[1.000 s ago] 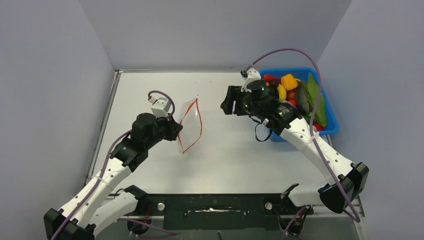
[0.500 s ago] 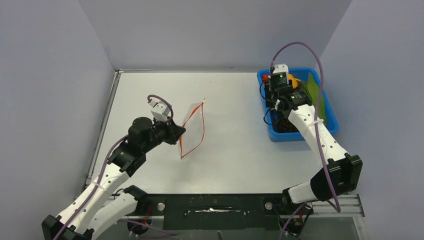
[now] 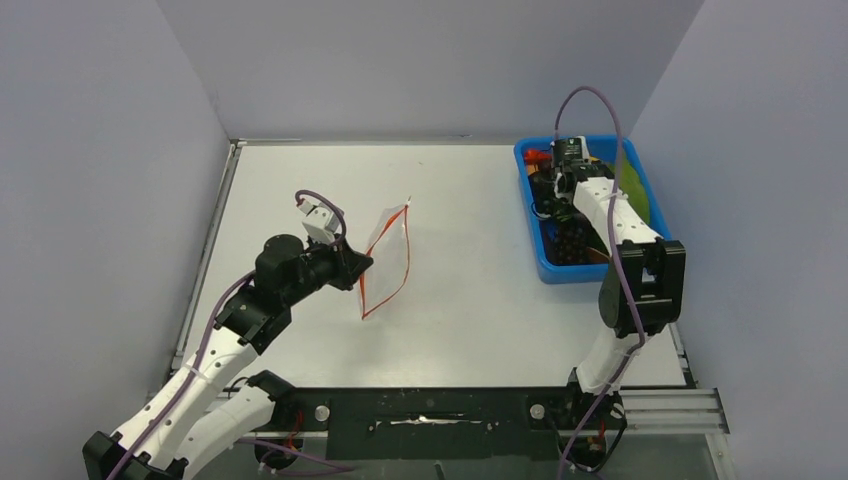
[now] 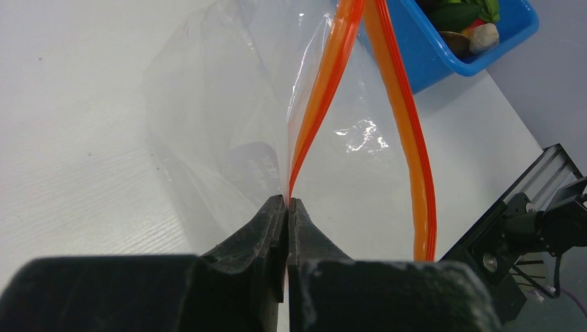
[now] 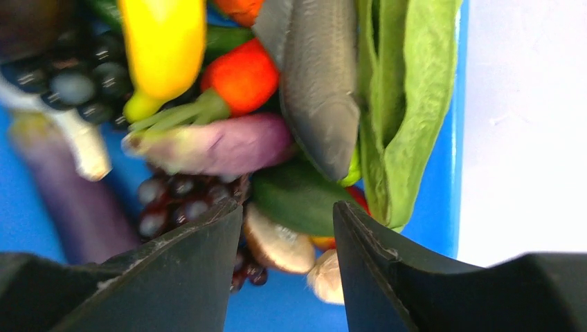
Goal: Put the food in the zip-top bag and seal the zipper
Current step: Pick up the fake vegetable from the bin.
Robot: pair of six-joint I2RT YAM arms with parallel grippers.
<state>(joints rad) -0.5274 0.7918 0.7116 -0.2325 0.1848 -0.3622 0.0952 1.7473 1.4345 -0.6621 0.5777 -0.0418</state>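
The clear zip-top bag (image 3: 385,255) with its orange-red zipper (image 3: 404,262) is held up off the table at centre left. My left gripper (image 3: 360,262) is shut on the bag's mouth edge; in the left wrist view its fingertips (image 4: 287,203) pinch one zipper strip (image 4: 325,83) while the other strip (image 4: 408,138) hangs apart, so the mouth gapes. My right gripper (image 5: 287,211) is open and empty, low over the food in the blue bin: a yellow piece (image 5: 163,41), purple aubergine (image 5: 221,145), dark grapes (image 5: 176,197), green leaf (image 5: 408,104), grey fish (image 5: 315,90), a mushroom (image 5: 277,242).
The blue bin (image 3: 540,262) stands at the back right by the right wall; my right arm (image 3: 615,225) reaches over it. The bin's corner shows in the left wrist view (image 4: 443,62). Grey walls close in the table's left, back and right.
My right arm swung from mid-table back to the bin, and its gripper now hangs over the food. The left gripper shifted slightly earlier with the bag, then held still.
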